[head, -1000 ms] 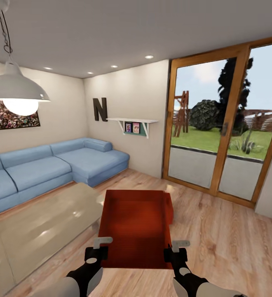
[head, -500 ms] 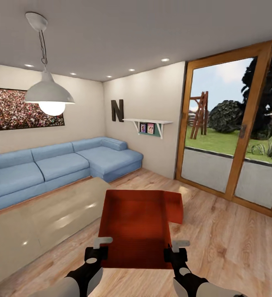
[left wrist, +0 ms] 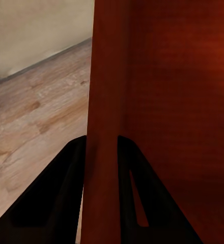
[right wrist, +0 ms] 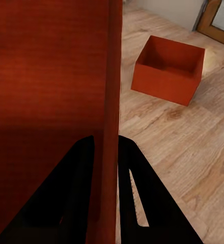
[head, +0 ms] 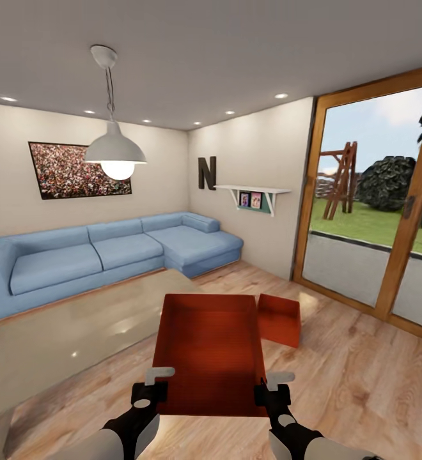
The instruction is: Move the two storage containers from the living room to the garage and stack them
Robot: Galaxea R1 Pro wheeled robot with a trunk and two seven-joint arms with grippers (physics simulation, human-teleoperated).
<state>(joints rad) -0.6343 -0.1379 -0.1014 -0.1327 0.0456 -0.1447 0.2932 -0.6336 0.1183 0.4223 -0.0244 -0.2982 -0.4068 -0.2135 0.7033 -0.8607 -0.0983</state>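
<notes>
Container [head: 211, 348] pinched by both side walls, second container [head: 279, 319] beyond.

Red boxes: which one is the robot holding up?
The big near box: the left gripper and right gripper pinch its side walls. The other box sits on the wood floor behind it.

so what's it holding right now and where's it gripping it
One storage container, held by both: the left hand pinches its left side wall and the right hand its right side wall, near the corners closest to the robot.
</notes>
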